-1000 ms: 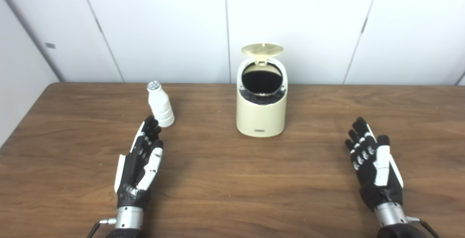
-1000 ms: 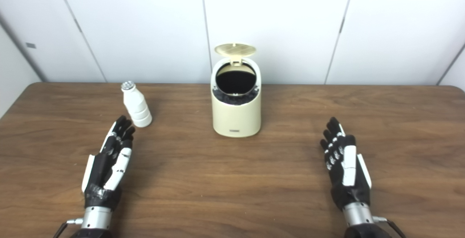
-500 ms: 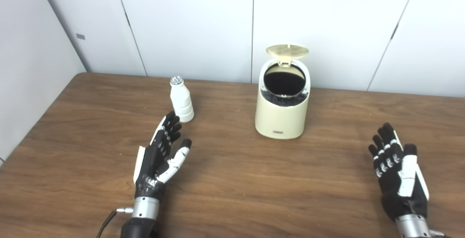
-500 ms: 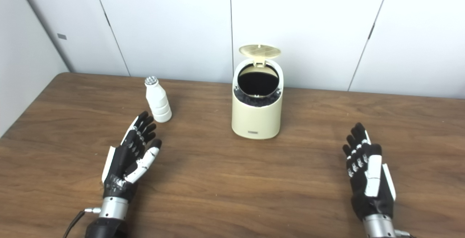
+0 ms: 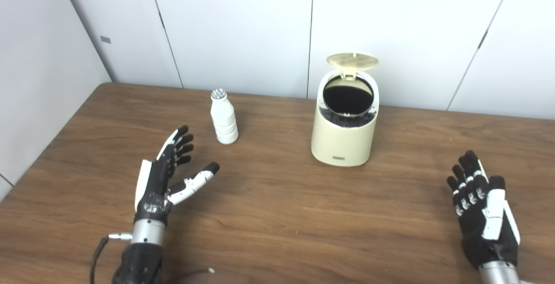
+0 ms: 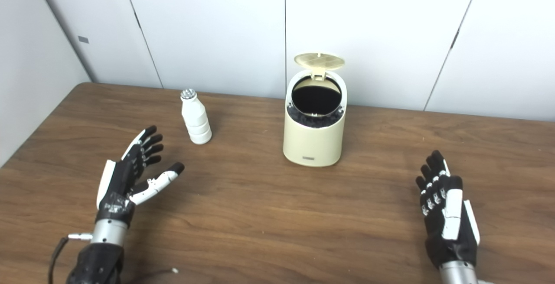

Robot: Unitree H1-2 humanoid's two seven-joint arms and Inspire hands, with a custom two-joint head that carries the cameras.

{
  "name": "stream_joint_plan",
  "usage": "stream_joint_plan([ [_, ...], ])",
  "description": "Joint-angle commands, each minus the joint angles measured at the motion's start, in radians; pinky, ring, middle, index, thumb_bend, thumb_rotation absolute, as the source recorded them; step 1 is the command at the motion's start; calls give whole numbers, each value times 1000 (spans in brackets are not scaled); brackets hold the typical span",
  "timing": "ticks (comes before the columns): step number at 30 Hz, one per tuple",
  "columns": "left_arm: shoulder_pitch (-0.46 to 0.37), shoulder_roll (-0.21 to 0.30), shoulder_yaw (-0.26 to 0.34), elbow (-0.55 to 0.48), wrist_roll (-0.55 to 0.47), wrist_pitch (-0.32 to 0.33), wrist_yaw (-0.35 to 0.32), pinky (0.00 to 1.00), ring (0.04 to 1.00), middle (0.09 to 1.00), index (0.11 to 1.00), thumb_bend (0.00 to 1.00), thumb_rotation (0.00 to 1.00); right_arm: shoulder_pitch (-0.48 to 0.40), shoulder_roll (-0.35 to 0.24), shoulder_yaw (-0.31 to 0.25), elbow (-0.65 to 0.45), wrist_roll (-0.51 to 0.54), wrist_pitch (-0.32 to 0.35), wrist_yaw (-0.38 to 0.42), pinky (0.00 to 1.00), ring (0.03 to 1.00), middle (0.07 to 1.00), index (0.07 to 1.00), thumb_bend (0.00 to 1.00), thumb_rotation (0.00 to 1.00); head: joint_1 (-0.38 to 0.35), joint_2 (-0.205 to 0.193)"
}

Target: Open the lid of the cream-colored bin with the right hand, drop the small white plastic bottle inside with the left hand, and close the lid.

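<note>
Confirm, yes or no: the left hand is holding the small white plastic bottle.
No: left hand is open, apart from the upright bottle.

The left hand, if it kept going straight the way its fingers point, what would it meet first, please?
Probably the small white plastic bottle, standing upright just ahead and a little to the right of the open left hand; bare table lies between them. Depth is uncertain, so it might pass just left of it.

A brown wooden table (image 5: 277, 214) stands against white wall panels (image 5: 243, 28).
</note>
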Motion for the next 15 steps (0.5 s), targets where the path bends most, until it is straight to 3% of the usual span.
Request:
stream_joint_plan([
  [1, -41, 39, 10, -48, 40, 49, -4, 771, 822, 869, 931, 852, 280, -3, -5, 1, -28, 5, -10, 7, 1000, 1000, 1000, 980, 621, 983, -1, -1],
  [9, -137, 123, -11, -23, 126, 144, -22, 737, 820, 880, 932, 853, 264, 0, -1, 7, -46, 7, 5, 2, 1000, 1000, 1000, 985, 607, 976, -23, 5],
  [11, -169, 142, -17, -1, 139, 153, -31, 716, 823, 880, 925, 862, 250, 0, 0, 11, -49, 3, 9, 0, 1000, 1000, 1000, 986, 606, 981, -32, 8],
  [15, -227, 175, -36, 57, 158, 145, -41, 778, 834, 860, 905, 879, 250, 0, 2, 17, -49, -8, 6, -2, 1000, 1000, 1000, 987, 594, 994, -41, 8],
])
